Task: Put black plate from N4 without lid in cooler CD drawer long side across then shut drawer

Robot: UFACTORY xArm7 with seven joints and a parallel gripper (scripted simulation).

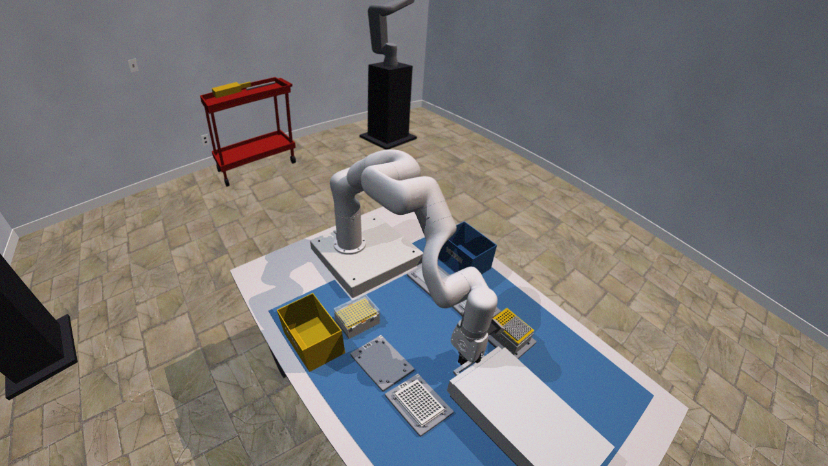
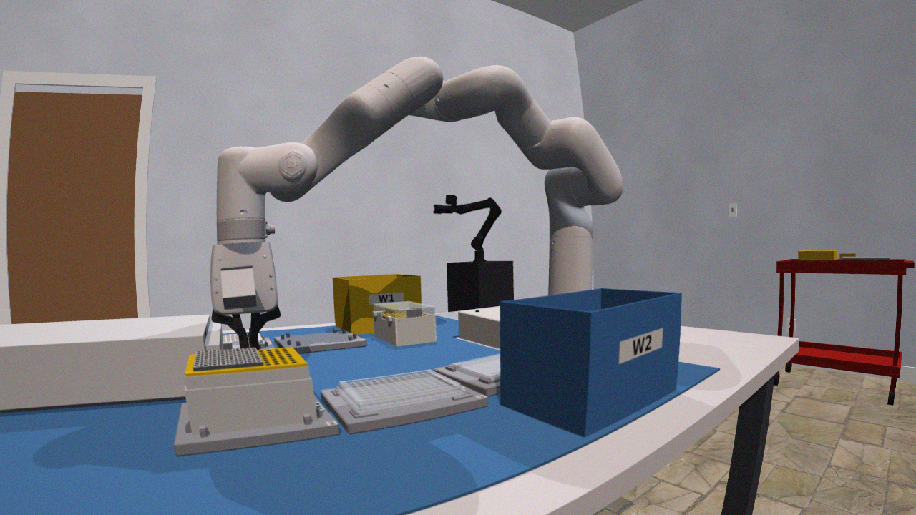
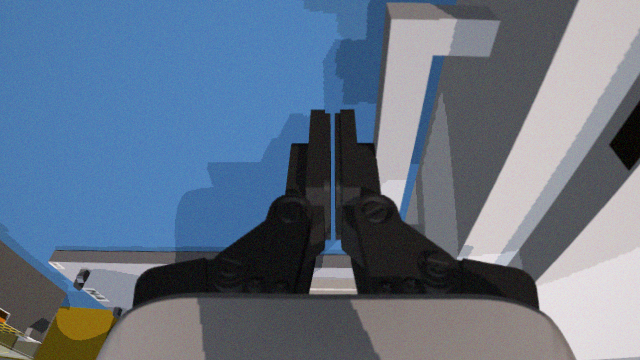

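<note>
The arm arches over, its empty end effector (image 3: 332, 117) pinched narrow, pointing down beside the drawer's bar handle (image 3: 400, 100).

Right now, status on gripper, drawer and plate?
Gripper shut, empty, beside the bar handle. Drawer fully closed; plate not visible. Nothing blocking.

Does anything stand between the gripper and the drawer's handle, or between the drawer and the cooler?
Nothing visible does. The shut gripper is right beside the handle, with no object between them, and no gap shows between drawer and cooler.
</note>
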